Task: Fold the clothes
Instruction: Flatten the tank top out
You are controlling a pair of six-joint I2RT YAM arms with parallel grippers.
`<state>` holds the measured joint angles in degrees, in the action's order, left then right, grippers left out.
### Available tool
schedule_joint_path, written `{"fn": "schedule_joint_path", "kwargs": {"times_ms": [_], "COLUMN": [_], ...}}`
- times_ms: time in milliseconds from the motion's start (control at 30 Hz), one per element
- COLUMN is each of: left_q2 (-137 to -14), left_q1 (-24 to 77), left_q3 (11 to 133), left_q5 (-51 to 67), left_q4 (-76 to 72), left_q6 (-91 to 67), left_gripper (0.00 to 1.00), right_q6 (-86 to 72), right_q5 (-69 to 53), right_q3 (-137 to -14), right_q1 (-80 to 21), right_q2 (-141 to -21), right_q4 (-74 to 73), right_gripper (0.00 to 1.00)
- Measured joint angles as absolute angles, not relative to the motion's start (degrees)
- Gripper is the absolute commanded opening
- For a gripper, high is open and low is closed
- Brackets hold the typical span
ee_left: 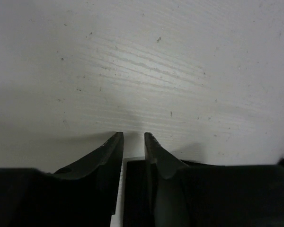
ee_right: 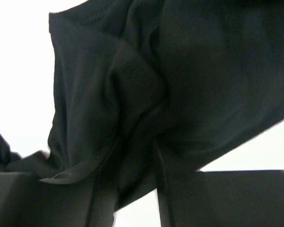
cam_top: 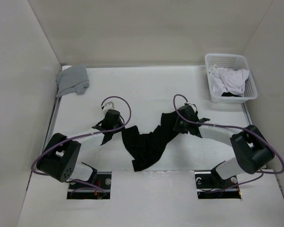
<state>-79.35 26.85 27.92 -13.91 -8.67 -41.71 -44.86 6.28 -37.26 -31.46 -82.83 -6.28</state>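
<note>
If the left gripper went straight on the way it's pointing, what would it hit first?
Most likely the bare table top: the left gripper aims at it in the wrist view, with nothing else ahead. How near it is I cannot tell.

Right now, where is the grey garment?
In the top view, the grey garment lies folded in the far-left corner of the table, well away from the black tank top and opposite the white basket.
</note>
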Motion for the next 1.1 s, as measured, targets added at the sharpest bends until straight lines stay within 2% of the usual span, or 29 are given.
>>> {"fn": "schedule_joint_path", "kwargs": {"times_ms": [67,133,233,333,367,433,467,500,567,633,700,767,833,900,933,967,1033,1100], "left_q2": [-79.24,-79.15,-78.32,-76.84,-76.29,-74.87,-74.32,-73.56,-71.16,-67.42,-64.38,-62.04,-61.91,-62.37,-62.61,-62.96,-63.20,-63.29], "left_q1": [27.03,27.03,27.00,26.92,26.89,26.94,27.05,27.22,27.79,28.45,28.84,29.06,29.52,31.70,32.42,33.52,33.87,34.17], "left_q3": [27.38,27.24,26.76,26.24,26.04,25.19,24.77,24.03,22.55,20.84,19.97,19.86,19.90,20.80,21.04,21.43,21.65,21.82], "left_q5": [-13.65,-13.61,-13.67,-13.72,-13.72,-13.67,-13.69,-13.72,-13.89,-14.37,-15.14,-16.16,-16.62,-17.21,-17.32,-17.39,-17.45,-17.52], "left_q4": [-8.78,-8.78,-8.56,-8.14,-7.94,-7.49,-7.01,-6.33,-5.26,-2.96,-0.08,3.31,4.62,5.98,6.31,6.74,6.98,7.31], "left_q6": [-42.06,-42.35,-42.92,-43.29,-43.42,-43.48,-43.48,-43.55,-43.88,-44.23,-44.77,-45.19,-45.45,-45.74,-45.82,-45.93,-46.22,-46.57], "left_gripper": [0.14,0.14,0.19,0.26,0.27,0.29,0.30,0.29,0.34,0.39,0.42,0.45,0.46,0.46,0.46,0.46,0.46,0.46], "right_q6": [-44.80,-44.36,-43.24,-41.98,-42.06,-41.67,-41.43,-41.17,-40.80,-40.82,-40.95,-40.97,-41.06,-40.95,-41.08,-41.43,-41.23,-41.10], "right_q5": [4.56,4.05,3.07,2.52,2.52,2.33,2.22,2.02,2.04,2.02,1.87,1.85,1.43,0.86,0.62,0.23,-0.86,-1.34], "right_q3": [-41.08,-44.49,-55.92,-66.70,-67.33,-67.42,-66.78,-65.30,-61.47,-56.55,-52.51,-49.36,-47.62,-48.07,-48.95,-50.35,-54.72,-62.87], "right_q1": [-29.45,-28.32,-26.22,-23.57,-23.07,-21.71,-21.15,-20.49,-19.81,-20.03,-21.23,-23.70,-26.33,-27.83,-28.12,-28.12,-27.55,-26.28], "right_q2": [-87.72,-90.83,-98.37,-103.42,-103.44,-102.69,-102.04,-100.90,-98.04,-94.89,-93.34,-93.47,-93.84,-95.81,-97.47,-99.55,-103.02,-108.51], "right_q4": [-5.17,-4.75,-4.29,-0.71,0.03,2.00,2.87,3.81,4.64,4.91,4.97,4.78,4.12,4.58,4.54,4.56,3.79,2.55], "right_gripper": [0.06,0.09,0.34,0.49,0.50,0.51,0.49,0.43,0.38,0.41,0.51,0.56,0.54,0.33,0.18,0.11,0.09,0.19]}}
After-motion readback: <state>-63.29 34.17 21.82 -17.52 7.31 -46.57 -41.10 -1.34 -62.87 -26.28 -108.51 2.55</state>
